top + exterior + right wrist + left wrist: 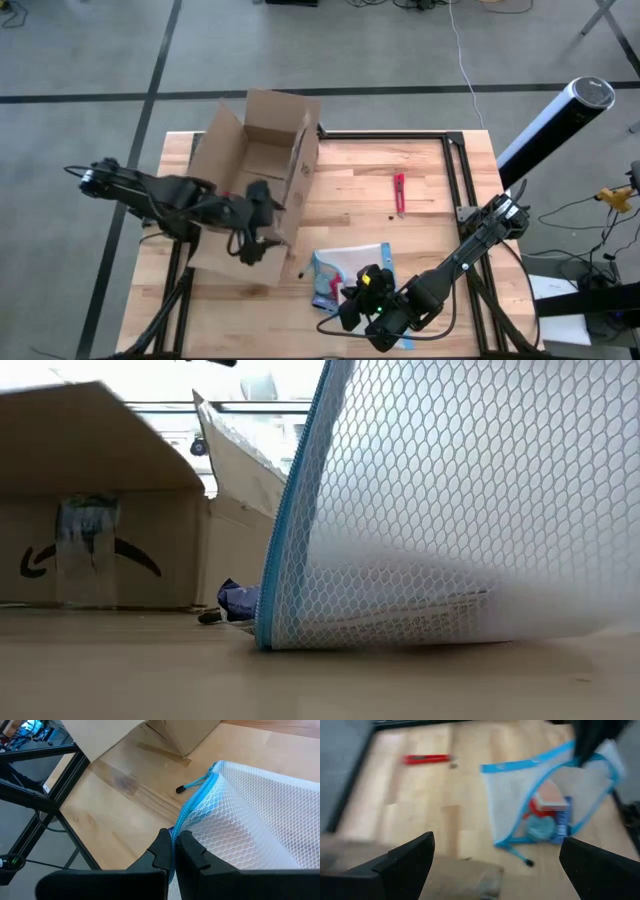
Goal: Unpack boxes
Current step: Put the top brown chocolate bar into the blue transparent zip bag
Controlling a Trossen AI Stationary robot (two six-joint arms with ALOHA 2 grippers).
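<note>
A brown cardboard box (262,150) stands open at the table's far left, its flaps spread. My left gripper (252,240) hovers open over the box's near flap (470,875), which shows between its wide-spread fingers. Near the front edge lies a clear mesh pouch (345,265) with a blue zip edge, red and blue items (545,815) inside it. My right gripper (175,847) is shut on that pouch. In the low view the pouch (450,510) stands up tall in front of the box (100,530). My left gripper is open above the flap; I cannot tell whether it touches the cardboard. My right gripper pinches the pouch's blue zip edge (176,827) between its two fingertips, coming from the table's right side. That edge is raised, while the pouch's lower edge (400,640) rests on the table.
A small red tool (399,193) lies on the bare wood right of the box. A black frame rail (455,170) runs along the table's far and right sides. A black-and-white cylinder (555,125) stands off the table's right edge.
</note>
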